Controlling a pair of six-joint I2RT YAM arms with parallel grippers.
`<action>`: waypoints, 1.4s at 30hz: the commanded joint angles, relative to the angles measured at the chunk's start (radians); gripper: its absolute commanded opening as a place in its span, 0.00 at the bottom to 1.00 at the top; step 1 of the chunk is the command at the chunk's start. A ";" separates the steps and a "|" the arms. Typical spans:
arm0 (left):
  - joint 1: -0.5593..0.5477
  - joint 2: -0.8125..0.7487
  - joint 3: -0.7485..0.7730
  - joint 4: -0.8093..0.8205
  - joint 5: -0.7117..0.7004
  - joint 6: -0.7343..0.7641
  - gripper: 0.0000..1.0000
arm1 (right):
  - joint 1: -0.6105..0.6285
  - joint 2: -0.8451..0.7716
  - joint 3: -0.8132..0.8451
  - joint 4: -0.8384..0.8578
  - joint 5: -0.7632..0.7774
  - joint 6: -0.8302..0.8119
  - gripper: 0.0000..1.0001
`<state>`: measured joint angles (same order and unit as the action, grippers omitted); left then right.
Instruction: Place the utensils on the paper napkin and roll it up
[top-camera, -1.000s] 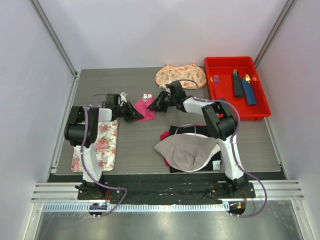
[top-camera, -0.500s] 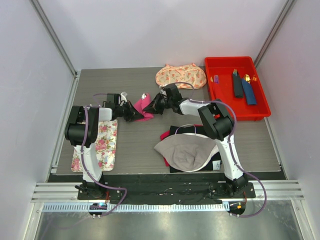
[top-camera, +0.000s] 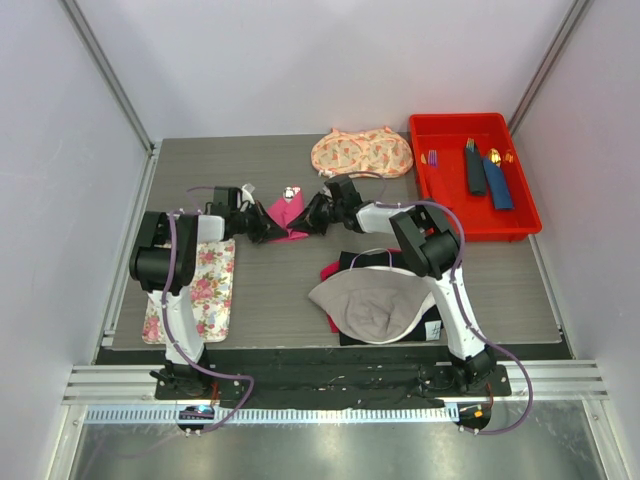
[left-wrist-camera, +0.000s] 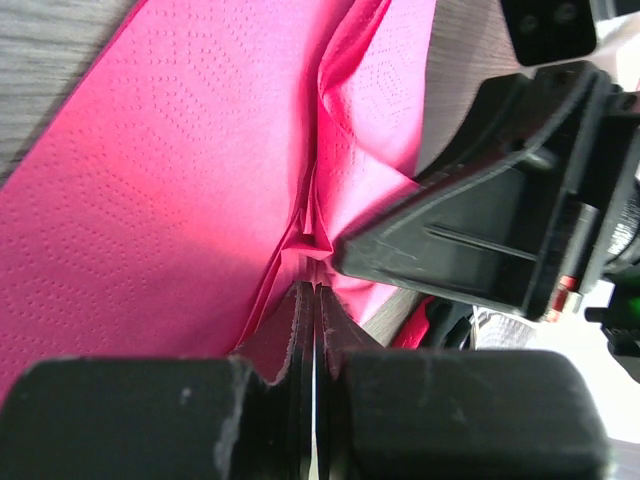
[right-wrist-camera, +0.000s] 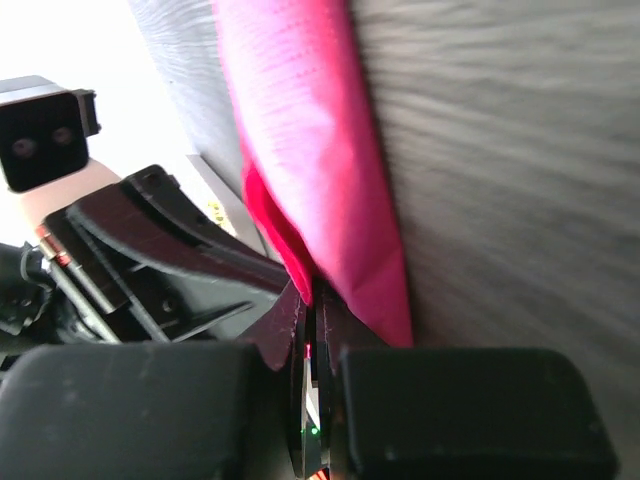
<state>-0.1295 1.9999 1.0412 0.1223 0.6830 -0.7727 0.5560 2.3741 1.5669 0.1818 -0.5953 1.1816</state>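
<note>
1. Item: napkin (top-camera: 285, 214), bright pink paper. It lies on the counter (top-camera: 270, 290) left of centre and toward the far side, between the two arms. It is bunched and folded over on itself, not flat.
2. Item: utensils (top-camera: 291, 191). You have only a small silver glint at the napkin's far edge in the overhead view. Neither wrist view shows metal, so you cannot tell whether both pieces are inside the fold.
3. Progress, as judged: the utensils look to be on or in the napkin, so the placing step seems done. The rolling looks underway but unfinished. The paper shows loose creases and an open flap, not a tight roll.
4. Item: left pincer (left-wrist-camera: 315, 290). It is pressed together, with no gap showing, and pinches a gathered crease of the napkin (left-wrist-camera: 180, 180) from the left side.
5. Item: right pincer (right-wrist-camera: 308, 295). It is pressed together likewise and nips the folded edge of the napkin (right-wrist-camera: 310, 150) from the right side.
6. Relation: the two pincers sit just beside each other across the paper, tips nearly facing. You cannot tell whether they touch.
</note>
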 joint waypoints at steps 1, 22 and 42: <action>0.004 -0.047 -0.026 0.034 0.029 0.013 0.06 | 0.004 0.014 0.028 0.024 0.017 0.000 0.04; 0.091 -0.136 -0.093 0.201 0.070 -0.132 0.25 | 0.001 0.019 -0.008 0.143 -0.003 0.093 0.45; 0.146 -0.109 0.049 0.245 0.012 -0.226 0.41 | 0.002 0.022 -0.018 0.136 0.023 0.113 0.49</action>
<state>0.0162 1.8931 0.9951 0.4053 0.7071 -1.0286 0.5564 2.3856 1.5558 0.3340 -0.6064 1.3125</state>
